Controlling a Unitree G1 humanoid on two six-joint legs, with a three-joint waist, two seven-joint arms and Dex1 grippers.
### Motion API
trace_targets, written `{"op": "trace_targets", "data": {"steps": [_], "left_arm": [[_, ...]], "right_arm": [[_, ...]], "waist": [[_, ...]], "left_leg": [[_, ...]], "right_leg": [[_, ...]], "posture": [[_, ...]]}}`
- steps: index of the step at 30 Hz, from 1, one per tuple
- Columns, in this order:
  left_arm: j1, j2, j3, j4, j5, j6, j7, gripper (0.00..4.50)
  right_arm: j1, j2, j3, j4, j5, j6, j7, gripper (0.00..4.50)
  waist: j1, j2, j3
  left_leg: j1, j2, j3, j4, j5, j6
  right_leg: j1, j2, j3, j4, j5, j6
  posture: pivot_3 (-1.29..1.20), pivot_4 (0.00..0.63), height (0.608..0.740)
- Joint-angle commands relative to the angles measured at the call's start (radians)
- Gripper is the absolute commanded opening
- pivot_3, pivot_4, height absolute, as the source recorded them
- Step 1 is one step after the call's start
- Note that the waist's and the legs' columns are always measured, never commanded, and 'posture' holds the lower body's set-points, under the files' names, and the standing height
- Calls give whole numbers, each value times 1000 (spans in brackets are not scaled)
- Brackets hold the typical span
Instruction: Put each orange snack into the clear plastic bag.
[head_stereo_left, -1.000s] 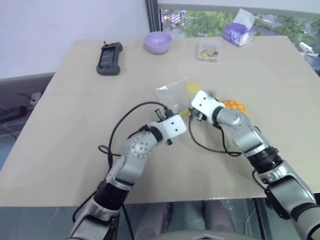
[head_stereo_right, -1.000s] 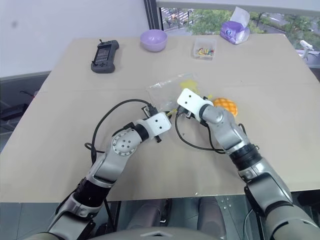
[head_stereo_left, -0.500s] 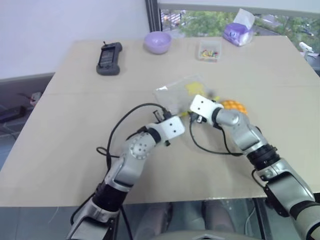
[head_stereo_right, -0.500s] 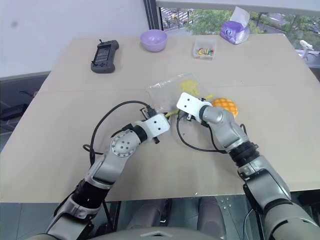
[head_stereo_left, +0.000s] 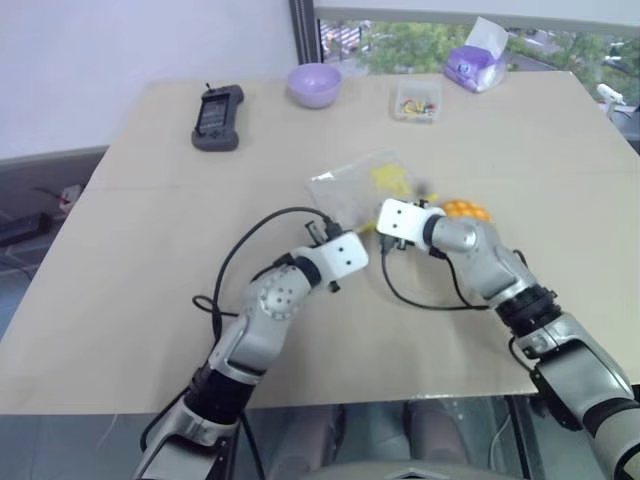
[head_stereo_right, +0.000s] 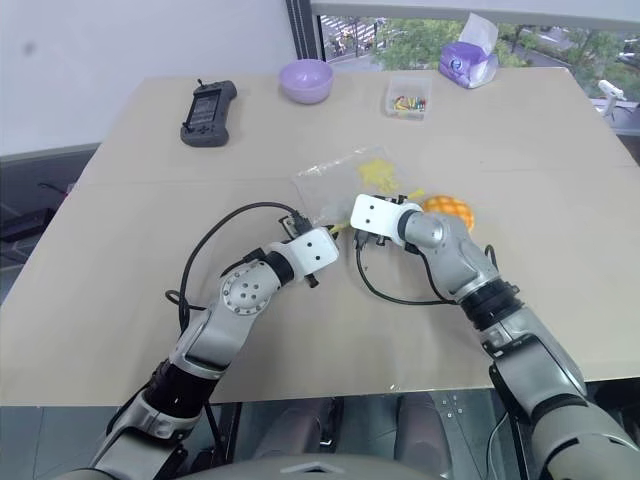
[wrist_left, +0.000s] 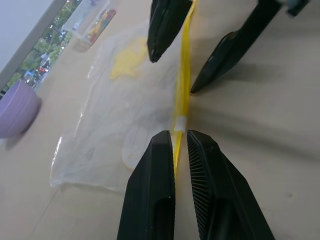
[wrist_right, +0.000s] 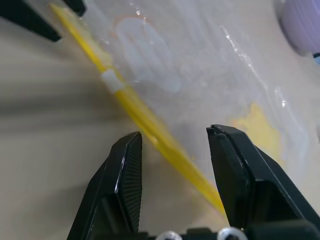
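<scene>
Left gripper (wrist_left: 181, 145) clamped on clear plastic bag (wrist_left: 120, 110) zip strip, right gripper (wrist_right: 172, 150) apart astride it, orange snack (head_stereo_right: 447, 210) beside.

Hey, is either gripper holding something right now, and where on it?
The left gripper pinches the clear plastic bag by its yellow zip strip. The right gripper is open astride that strip, holding nothing.

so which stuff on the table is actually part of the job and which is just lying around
Part of the job:
- orange snack, on the table beside the bag
- clear plastic bag, its yellow zip strip pinched by the left gripper
- right gripper, open around the strip

Just lying about:
- purple bowl
- black handheld device
- small clear box
- tissue pack
</scene>
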Motion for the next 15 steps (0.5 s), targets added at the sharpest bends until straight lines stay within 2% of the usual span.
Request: {"op": "trace_targets", "data": {"steps": [1,4,15], "left_arm": [[5,-1,14,-29,8,-1,12,536],[10,3,20,-33,9,3,16,536],[7,8,36,-32,11,3,34,536]], "right_arm": [[-25,4,-15,14,-3,-42,-6,1440],[-23,6,-10,23,-6,-60,6,62],[-14,-1,-48,-45,-8,-48,-3,62]], "waist": [[1,0,0],[1,0,0],[0,0,0]], "left_leg": [[0,0,0,0,0,0],[0,0,0,0,0,0],[0,0,0,0,0,0]], "right_leg": [[0,0,0,0,0,0],[0,0,0,0,0,0],[0,0,0,0,0,0]], "posture": [[0,150,740],[0,150,740],[0,150,740]]}}
